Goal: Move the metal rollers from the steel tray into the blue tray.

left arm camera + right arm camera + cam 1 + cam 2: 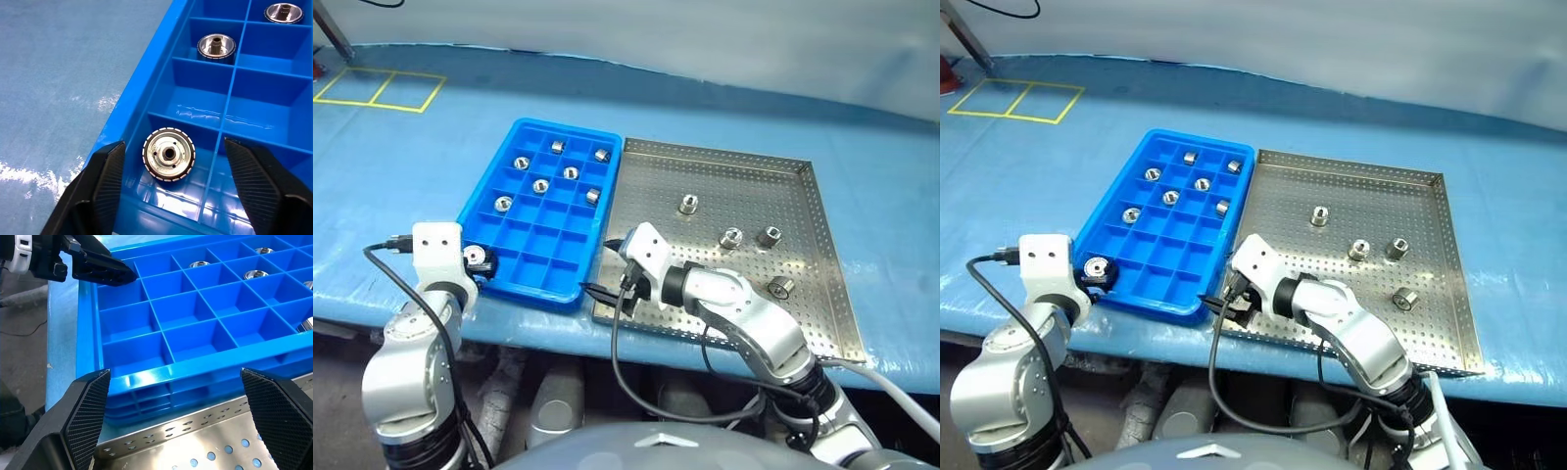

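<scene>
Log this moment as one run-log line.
left gripper: open over roller lying in blue tray corner cell | right gripper: open, empty | steel tray: four rollers remain

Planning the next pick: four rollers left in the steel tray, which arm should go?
Left, likely. The right gripper is open and empty at the steel tray's near-left corner. The left gripper is open over the blue tray's corner compartment, around a roller lying there.
</scene>
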You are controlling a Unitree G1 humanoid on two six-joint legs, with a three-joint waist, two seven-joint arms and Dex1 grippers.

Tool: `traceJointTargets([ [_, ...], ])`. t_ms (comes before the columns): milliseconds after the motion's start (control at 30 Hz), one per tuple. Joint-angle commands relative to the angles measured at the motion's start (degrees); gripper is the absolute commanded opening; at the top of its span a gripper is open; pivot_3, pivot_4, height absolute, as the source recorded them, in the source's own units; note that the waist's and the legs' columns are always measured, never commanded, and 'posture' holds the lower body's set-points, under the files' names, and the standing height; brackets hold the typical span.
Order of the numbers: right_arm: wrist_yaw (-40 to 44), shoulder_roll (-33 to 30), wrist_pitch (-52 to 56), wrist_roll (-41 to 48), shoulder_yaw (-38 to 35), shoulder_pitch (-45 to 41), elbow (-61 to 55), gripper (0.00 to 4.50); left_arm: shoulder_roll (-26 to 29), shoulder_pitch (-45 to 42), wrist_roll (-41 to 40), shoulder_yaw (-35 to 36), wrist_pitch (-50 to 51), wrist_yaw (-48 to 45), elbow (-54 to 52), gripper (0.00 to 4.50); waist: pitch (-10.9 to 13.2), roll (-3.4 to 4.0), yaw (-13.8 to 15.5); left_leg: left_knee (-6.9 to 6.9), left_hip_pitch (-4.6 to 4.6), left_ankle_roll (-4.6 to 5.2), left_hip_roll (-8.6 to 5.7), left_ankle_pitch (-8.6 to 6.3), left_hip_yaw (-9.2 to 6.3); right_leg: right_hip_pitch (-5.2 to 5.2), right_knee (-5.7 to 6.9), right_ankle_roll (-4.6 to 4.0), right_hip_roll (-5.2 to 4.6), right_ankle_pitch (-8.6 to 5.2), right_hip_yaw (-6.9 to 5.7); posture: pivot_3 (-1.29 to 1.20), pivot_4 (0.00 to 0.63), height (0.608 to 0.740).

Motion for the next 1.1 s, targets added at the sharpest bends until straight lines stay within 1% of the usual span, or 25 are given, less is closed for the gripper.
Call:
traceJointTargets([
  [33,-0.7,0.14,-0.89,0.13,-1.51,0.4,-3.25,4.5,1.79,-1.48,-0.9,-2.02,-6.43,-2.12,2.12,4.46,0.0,0.0,-0.21,-0.01,0.0,-0.01,0.01,0.01,-0.01,0.0,0.0,-0.02,0.01,0.0,-0.01,0.24,0.15,0.74],
  [67,-0.84,0.17,-0.85,0.12,-1.61,0.52,-3.41,4.5,2.16,-1.82,-1.27,-2.64,-8.55,-2.86,2.57,4.46,0.0,-0.01,-0.26,-0.02,0.0,-0.02,0.01,0.01,-0.01,-0.02,0.0,-0.04,0.01,-0.02,-0.02,0.23,0.15,0.74],
  [100,-1.06,0.09,-0.79,0.22,-1.94,0.93,-3.87,4.5,3.63,-2.64,-1.21,-5.0,-13.0,-4.55,3.88,4.46,0.0,-0.01,-0.27,-0.03,-0.04,-0.03,0.01,0.02,-0.01,-0.04,0.0,-0.07,0.01,-0.02,-0.02,0.22,0.15,0.74],
  [200,-2.3,-0.86,-0.25,0.21,-3.55,3.0,-6.05,4.5,5.16,-8.02,-1.66,-10.94,-23.37,-8.52,10.58,4.46,0.02,0.0,0.21,-0.03,-0.1,-0.04,-0.04,0.02,-0.02,-0.06,-0.05,-0.09,-0.04,-0.03,-0.03,0.15,0.15,0.74],
  [300,-3.85,-1.75,0.68,-0.03,-5.55,5.37,-8.58,4.5,4.72,-13.99,-1.91,-14.69,-29.21,-10.68,17.8,4.46,0.01,-0.02,-0.6,-0.02,-0.11,-0.03,-0.09,0.02,0.1,-0.02,-0.17,-0.24,-0.12,-0.11,0.04,0.1,0.15,0.74],
  [400,-5.99,-2.49,1.07,-0.59,-7.63,8.29,-11.14,4.5,3.42,-20.19,-2.73,-18.13,-34.38,-13.6,25.4,4.46,0.01,-0.02,-1.59,-0.02,-0.16,0.0,-0.11,0.0,0.16,-0.06,-0.21,0.04,-0.12,0.04,0.09,0.05,0.15,0.74],
  [467,-7.42,-3.0,1.62,-0.51,-9.32,11.07,-13.29,4.5,2.05,-24.73,-2.75,-20.58,-37.95,-15.61,31.94,4.46,0.01,-0.02,-2.79,-0.02,-0.18,0.01,-0.09,0.0,0.15,-0.06,-0.22,0.1,-0.08,0.08,0.09,0.02,0.15,0.74],
  [567,-9.41,-3.66,2.6,-0.66,-11.25,14.86,-16.17,4.5,0.19,-30.39,-2.52,-23.35,-41.59,-18.6,40.92,4.46,0.01,-0.02,-4.28,-0.05,-0.16,0.03,-0.09,-0.02,0.14,-0.06,-0.21,0.11,-0.05,0.08,0.09,-0.04,0.15,0.74],
  [700,-11.93,-3.48,3.61,-0.87,-12.86,18.14,-18.88,4.5,-1.27,-35.41,-2.13,-25.76,-44.48,-21.85,49.71,4.46,0.02,0.0,-7.21,-0.06,-0.16,0.06,-0.08,-0.04,0.17,-0.09,-0.2,0.12,-0.03,0.08,0.15,-0.09,0.15,0.74],
  [867,-14.49,-2.67,4.13,-1.33,-13.61,20.83,-20.76,4.5,-3.02,-40.96,-2.06,-28.03,-46.47,-26.73,60.67,4.46,0.02,0.0,-9.4,-0.06,-0.14,0.06,-0.08,-0.03,0.16,-0.09,-0.17,0.15,0.0,0.07,0.16,-0.15,0.15,0.74],
  [1000,-15.61,-2.16,4.4,-1.62,-13.44,21.17,-21.18,4.5,-4.08,-44.74,-1.21,-29.71,-48.32,-30.26,69.47,4.46,0.01,0.0,-10.42,-0.05,-0.12,0.06,-0.07,-0.03,0.2,-0.08,-0.15,0.18,0.01,0.07,0.2,-0.17,0.15,0.74],
  [1100,-16.06,-1.97,4.47,-1.65,-13.2,21.16,-21.23,4.5,-4.91,-47.16,0.75,-30.72,-50.95,-30.35,75.83,4.46,0.01,0.0,-10.8,-0.04,-0.12,0.06,-0.08,-0.03,0.2,-0.09,-0.15,0.19,0.02,0.07,0.21,-0.17,0.15,0.74],
])
